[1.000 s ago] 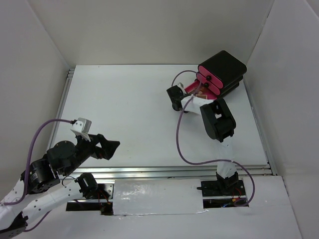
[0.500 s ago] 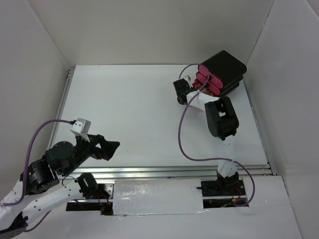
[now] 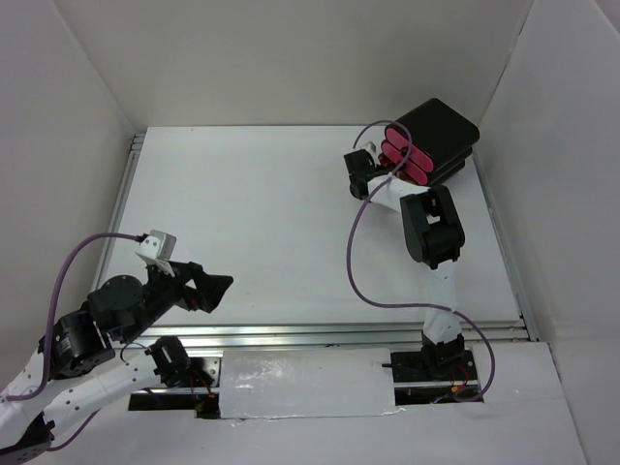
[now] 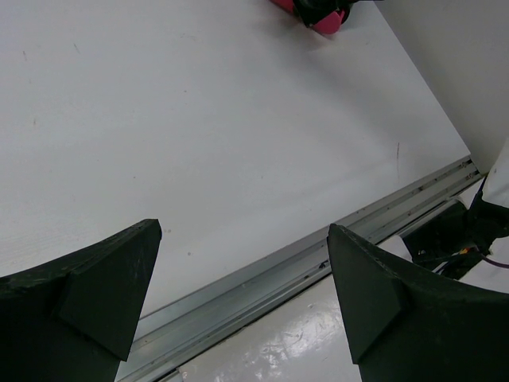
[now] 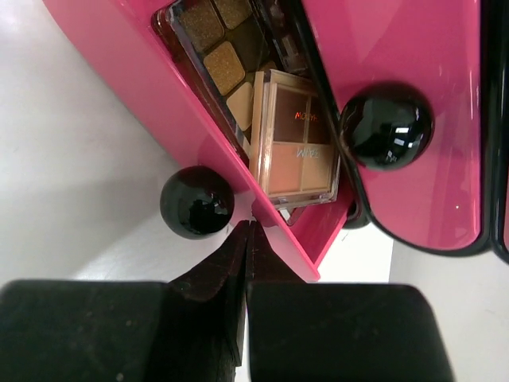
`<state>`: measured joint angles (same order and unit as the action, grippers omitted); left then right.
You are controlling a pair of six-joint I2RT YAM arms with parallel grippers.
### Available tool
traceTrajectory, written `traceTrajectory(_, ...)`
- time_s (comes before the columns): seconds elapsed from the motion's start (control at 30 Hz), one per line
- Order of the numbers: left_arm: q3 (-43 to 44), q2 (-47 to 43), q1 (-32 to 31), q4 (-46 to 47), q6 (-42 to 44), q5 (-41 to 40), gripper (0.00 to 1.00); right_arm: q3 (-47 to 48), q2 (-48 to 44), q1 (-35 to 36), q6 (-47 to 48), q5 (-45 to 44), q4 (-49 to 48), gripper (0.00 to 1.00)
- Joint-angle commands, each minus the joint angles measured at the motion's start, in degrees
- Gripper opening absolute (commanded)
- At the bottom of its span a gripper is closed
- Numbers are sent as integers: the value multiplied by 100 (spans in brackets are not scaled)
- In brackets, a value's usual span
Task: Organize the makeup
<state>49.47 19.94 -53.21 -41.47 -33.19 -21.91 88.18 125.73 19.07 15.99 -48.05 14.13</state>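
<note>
Right gripper [image 5: 246,231] has its fingers pressed together and holds nothing. The tips appear to touch the front of the pink drawer [image 5: 119,87], just right of its black knob [image 5: 196,202]. The drawer is ajar. Inside, a square tan-orange palette [image 5: 298,131] lies on top of the brown eyeshadow palette [image 5: 215,48], straight ahead of the tips at upper centre of the wrist frame. In the top view the drawer slides toward the upper right into the black box [image 3: 441,131], so the likely push goes that way. Left gripper [image 4: 242,235] is spread wide at lower left, well apart, so the right arm is nearer.

white table [image 3: 252,232], black pink-drawer box [image 3: 443,129] at far right
</note>
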Motion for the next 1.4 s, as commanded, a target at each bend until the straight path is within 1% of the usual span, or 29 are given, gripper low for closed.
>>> traceTrajectory(0.0,1,-34,-40,315,76,47,99,252,118,-193,246,-319,-525,0)
traceTrajectory(0.13,-8,-34,-40,324,85,64,99,121,136,-281,501,-415,-736,0)
traceTrajectory(0.43,-8,18,-49,342,102,82,99,-126,109,-387,1117,-582,-1676,0)
traceTrajectory(0.93,1,106,-40,342,111,82,99,-117,311,-518,1152,-679,-1826,0)
traceTrajectory(1.0,1,115,-40,350,111,82,100,-99,268,-510,1030,-644,-1652,0)
traceTrajectory(1.1,1,132,-40,342,120,82,99,-204,-12,-422,792,-302,-1457,0)
traceTrajectory(1.17,1,132,-40,350,120,82,99,-327,-232,-229,661,67,-1318,0)
traceTrajectory(1.2,1,133,-40,359,128,90,99,-467,-494,-150,599,181,-1273,0)
traceTrajectory(1.23,1,133,-40,351,129,91,99,-538,-628,-62,538,487,-1212,0)
traceTrajectory(1.27,1,133,-40,342,120,82,99,-661,-785,130,424,664,-1124,0)
traceTrajectory(1.33,18,124,-40,324,102,29,99,-784,-1251,351,248,875,-974,0)
traceTrajectory(1.37,19,132,-40,324,85,12,99,-889,-1453,561,21,1372,-860,0)
